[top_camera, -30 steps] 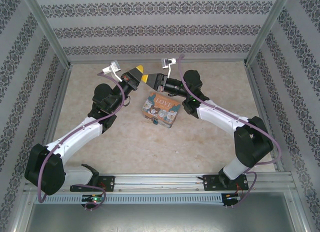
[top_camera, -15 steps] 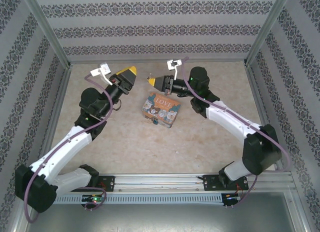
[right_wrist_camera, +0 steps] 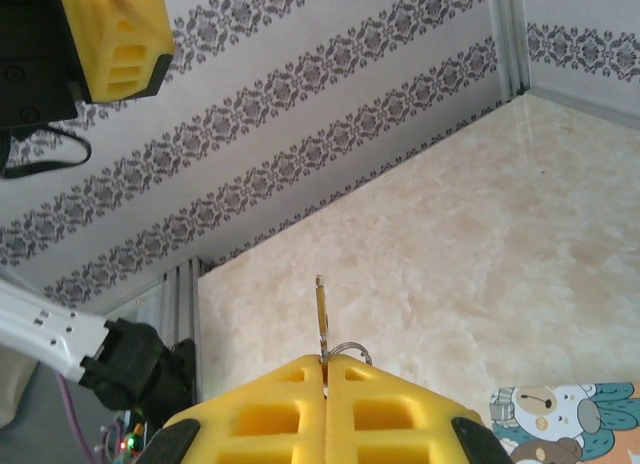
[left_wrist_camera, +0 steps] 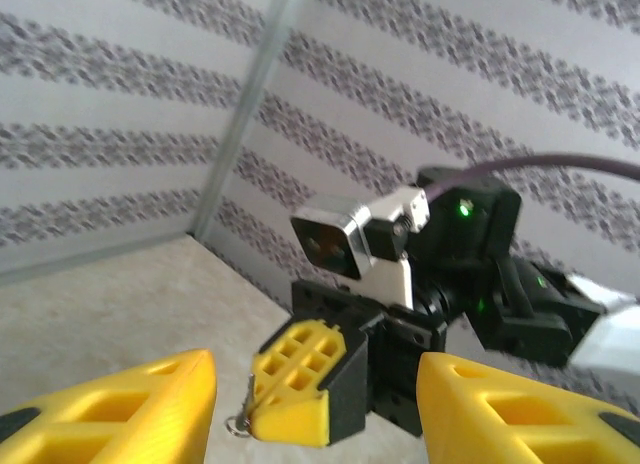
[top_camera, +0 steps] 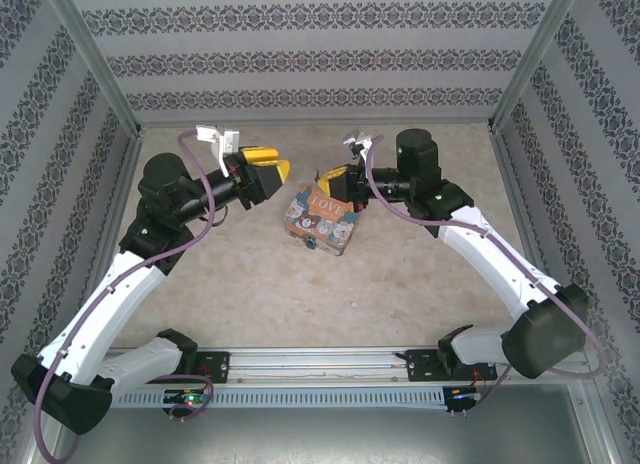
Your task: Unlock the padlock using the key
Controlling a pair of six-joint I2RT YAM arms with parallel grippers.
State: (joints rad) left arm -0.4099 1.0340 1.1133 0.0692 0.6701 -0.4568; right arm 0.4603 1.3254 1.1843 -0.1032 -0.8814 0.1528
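Above the beige table (top_camera: 400, 274), the left pincer (top_camera: 272, 167) gaped empty; the right pincer (right_wrist_camera: 325, 364) pinched the key (right_wrist_camera: 321, 314), both arms (top_camera: 480, 246) raised.

Showing the word "LOVE" in pale capitals on the orange lid of the picture tin (top_camera: 322, 219), running along the lid's far edge above the cartoon bears, reading small and slightly blurred from the top external camera.
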